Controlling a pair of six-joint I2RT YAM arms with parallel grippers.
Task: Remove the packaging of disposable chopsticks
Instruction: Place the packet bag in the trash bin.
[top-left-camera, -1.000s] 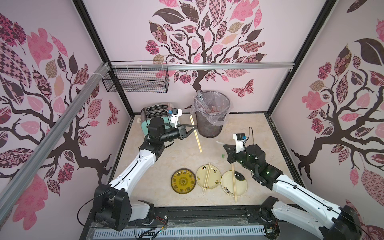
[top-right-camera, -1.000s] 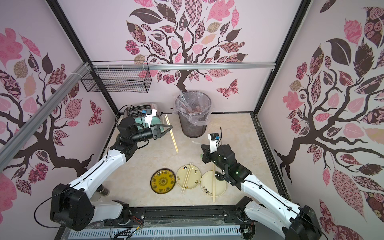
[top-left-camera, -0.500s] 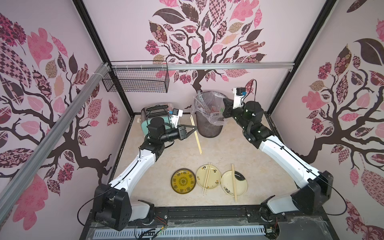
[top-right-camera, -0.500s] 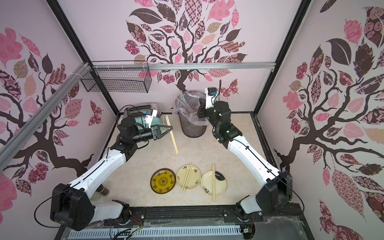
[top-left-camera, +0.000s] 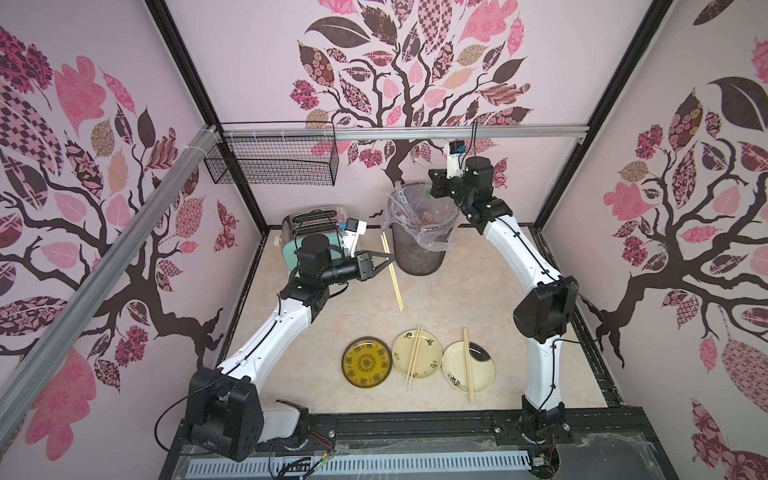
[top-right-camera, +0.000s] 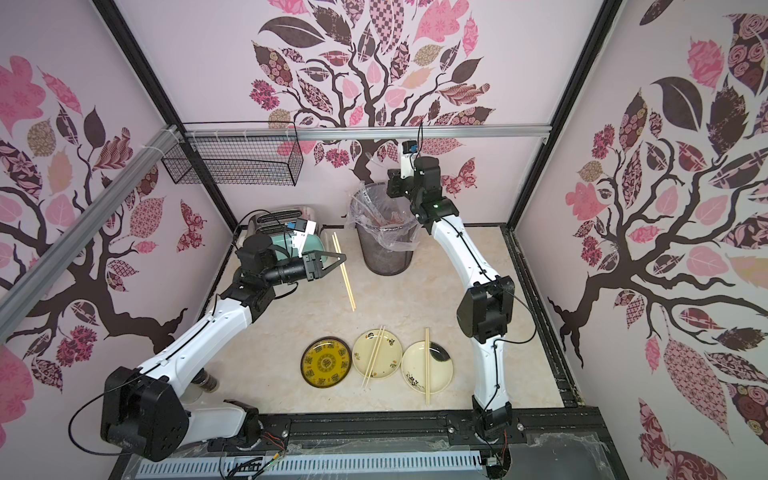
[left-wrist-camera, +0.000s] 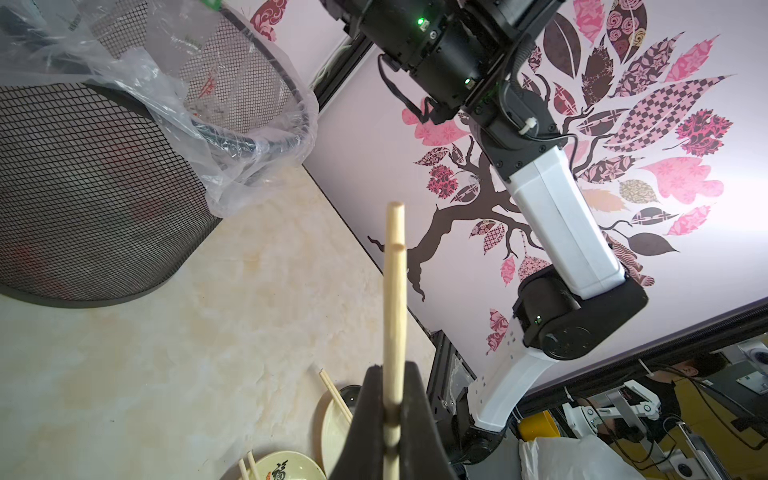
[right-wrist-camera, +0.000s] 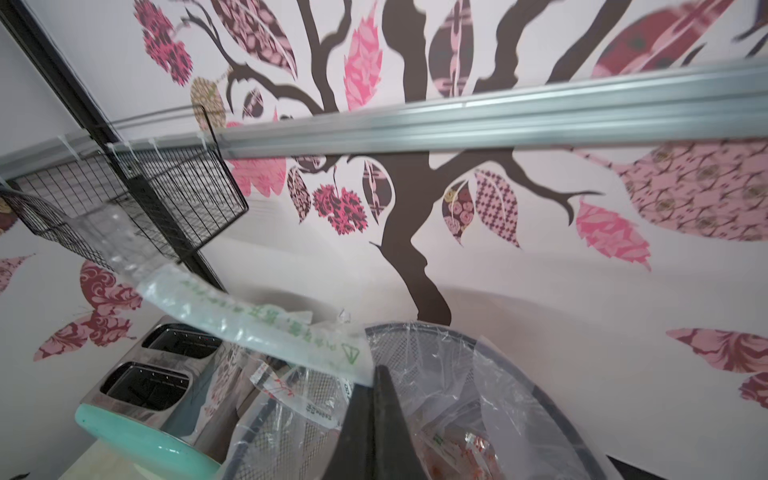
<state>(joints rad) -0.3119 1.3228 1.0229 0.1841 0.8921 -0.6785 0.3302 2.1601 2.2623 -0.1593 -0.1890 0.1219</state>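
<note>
1. Pinched one bare pair of disposable chopsticks (top-left-camera: 397, 291) in the shut left gripper (top-left-camera: 390, 261), aloft just beside the mesh bin (top-left-camera: 417, 253).
2. Saw a second bare pair (top-left-camera: 414, 356) across the middle plate (top-left-camera: 432, 353), a third pair (top-left-camera: 468, 365) across the ink-marked plate (top-left-camera: 484, 376).
3. Clamped a green-printed packaging sleeve (right-wrist-camera: 249, 324) in the closed right gripper (right-wrist-camera: 376, 374) over the bin's rim; judged mid-discard, calling next for jaws parted above the liner.
4. Showed that sleeve clearly only in the right wrist view; confirmed the chopstick grip from the left wrist.

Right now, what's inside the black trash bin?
The trash bin holds a clear liner bag and clear sleeves with red printing. The right end effector pinches a green-printed sleeve above its rim. Crumpled plastic hides the very bottom.
</note>
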